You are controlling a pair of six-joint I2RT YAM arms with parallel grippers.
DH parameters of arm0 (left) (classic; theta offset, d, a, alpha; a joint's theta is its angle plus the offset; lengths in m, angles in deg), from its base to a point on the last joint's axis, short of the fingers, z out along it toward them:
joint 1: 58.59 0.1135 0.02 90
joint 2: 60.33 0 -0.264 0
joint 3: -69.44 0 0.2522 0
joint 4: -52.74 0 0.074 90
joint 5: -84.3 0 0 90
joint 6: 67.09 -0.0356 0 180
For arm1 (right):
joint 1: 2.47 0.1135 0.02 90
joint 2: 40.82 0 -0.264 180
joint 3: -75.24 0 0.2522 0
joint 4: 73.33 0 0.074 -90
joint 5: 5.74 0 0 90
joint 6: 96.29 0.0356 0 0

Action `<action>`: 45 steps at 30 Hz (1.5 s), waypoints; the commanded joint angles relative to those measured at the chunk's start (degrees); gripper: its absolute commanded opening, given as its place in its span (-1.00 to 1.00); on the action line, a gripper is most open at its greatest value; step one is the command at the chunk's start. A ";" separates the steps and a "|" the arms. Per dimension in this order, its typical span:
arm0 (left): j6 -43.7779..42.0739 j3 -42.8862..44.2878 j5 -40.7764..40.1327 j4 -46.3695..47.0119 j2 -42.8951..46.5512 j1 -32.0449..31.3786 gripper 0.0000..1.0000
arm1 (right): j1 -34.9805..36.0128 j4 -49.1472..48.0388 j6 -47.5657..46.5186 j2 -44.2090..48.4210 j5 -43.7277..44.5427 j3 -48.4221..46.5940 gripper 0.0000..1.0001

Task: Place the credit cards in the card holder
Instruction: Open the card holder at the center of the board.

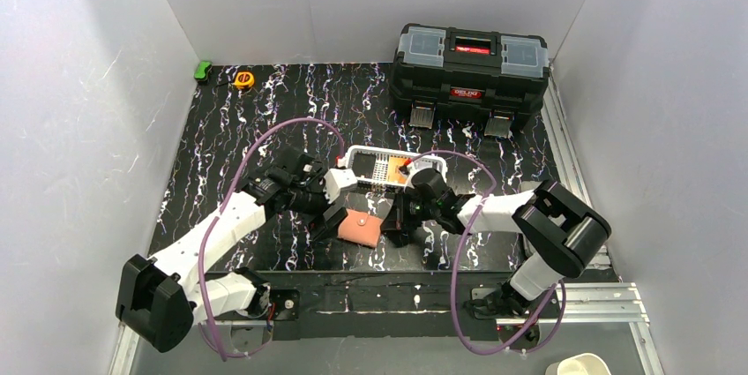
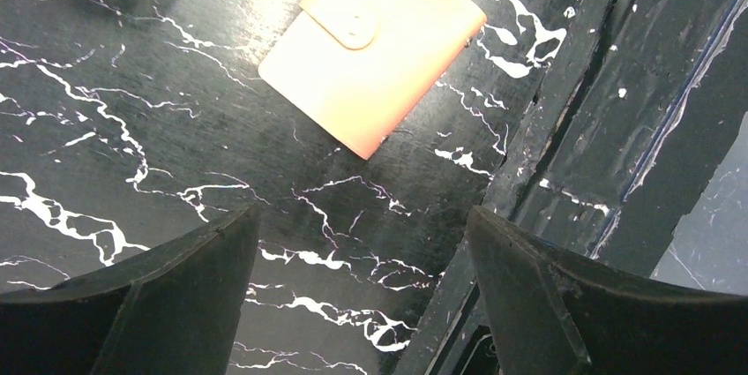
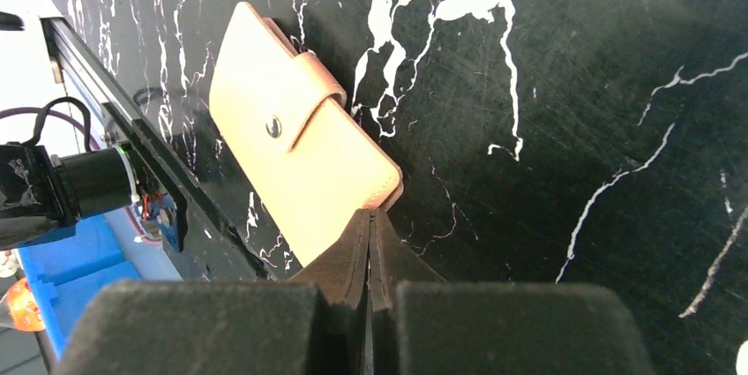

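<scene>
Card holder (image 1: pixel 360 227) lay closed on the worktop (image 1: pixel 265 119), snap tab (image 3: pixel 300 110) folded over, between both arms. My right gripper (image 3: pixel 370 216) was pressed together and empty, its tips touching the holder's near corner. My left gripper (image 2: pixel 363 216) hung spread just beside it. To open it well, I judged I should pin the body with one gripper and lift the tab slowly with the other, lest it slide.

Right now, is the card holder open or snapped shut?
Shut. The card holder lies folded flat, its tab wrapped over the front and pressed down at the snap.
</scene>
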 commanded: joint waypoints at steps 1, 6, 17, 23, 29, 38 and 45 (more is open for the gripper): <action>-0.99 -1.19 1.69 -1.26 0.25 0.22 0.75 | -0.16 -2.97 0.18 4.46 1.07 0.97 -0.97; 0.25 -1.24 3.18 1.41 -1.50 0.32 0.84 | 1.24 1.52 -6.25 12.62 3.64 0.75 -0.97; 2.62 0.92 9.92 3.22 -10.21 2.61 0.89 | 3.36 9.14 -12.60 12.39 7.20 -1.56 -0.10; -8.87 -1.24 11.94 2.66 -10.65 1.81 0.66 | 2.03 6.29 -13.22 4.89 5.02 -5.77 0.10; -17.56 -4.68 5.90 6.12 -11.62 0.08 0.66 | 0.50 5.94 -14.41 0.15 2.46 -8.75 0.11; -9.52 -2.25 7.10 10.97 -17.33 0.06 0.66 | -0.11 0.76 -12.63 -2.71 -2.45 -6.70 -0.08; -9.29 0.39 14.47 6.37 -19.32 1.05 0.62 | 0.36 -4.01 -9.09 -1.54 -5.68 -2.52 -0.34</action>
